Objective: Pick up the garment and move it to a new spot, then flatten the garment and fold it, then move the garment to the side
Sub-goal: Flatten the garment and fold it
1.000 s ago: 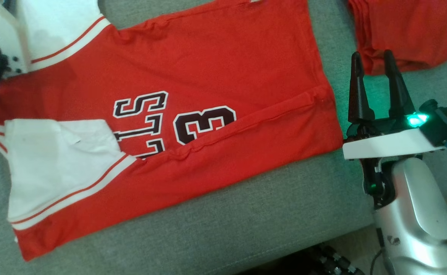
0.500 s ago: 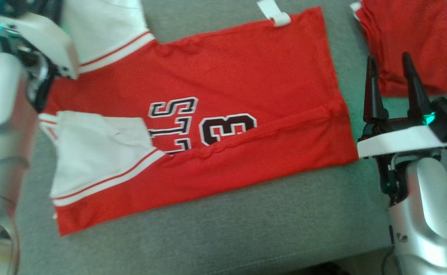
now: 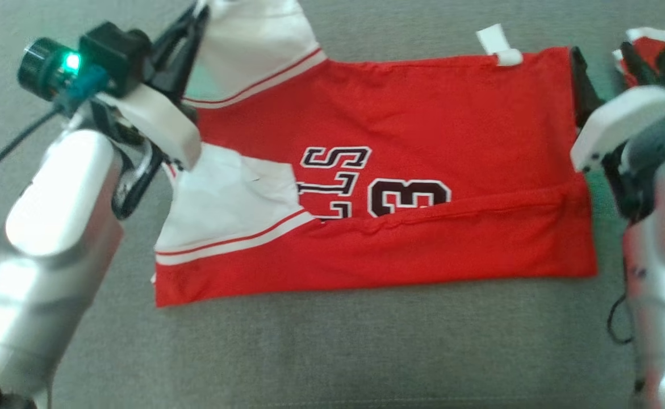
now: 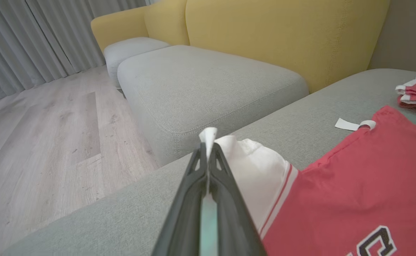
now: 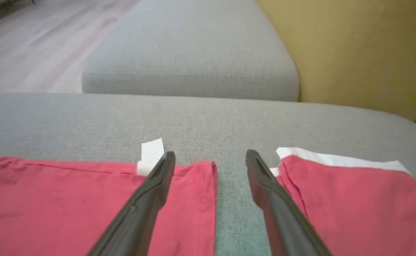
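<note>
The garment [image 3: 423,130] is a red jersey with white sleeves and dark lettering, lying partly folded on the grey sofa cushion [image 3: 332,352]. My left gripper [image 3: 196,14] is at its far left, shut on the tip of the white sleeve [image 4: 257,170], which bunches up between the fingers in the left wrist view [image 4: 208,144]. My right gripper [image 5: 210,156] stands open over the jersey's far right corner [image 5: 193,185]. One finger is above the red cloth and the other over bare cushion. A white tag [image 5: 151,153] sticks out at that corner.
A second red and white folded garment [image 3: 650,45] lies just right of my right gripper. Beyond the cushion are another grey seat [image 4: 200,81], the yellow sofa back [image 4: 282,35] and wooden floor [image 4: 44,121] to the left.
The head camera has shifted. My left gripper has shut on the white sleeve. The right gripper has moved forward to the jersey's far right corner, still open.
</note>
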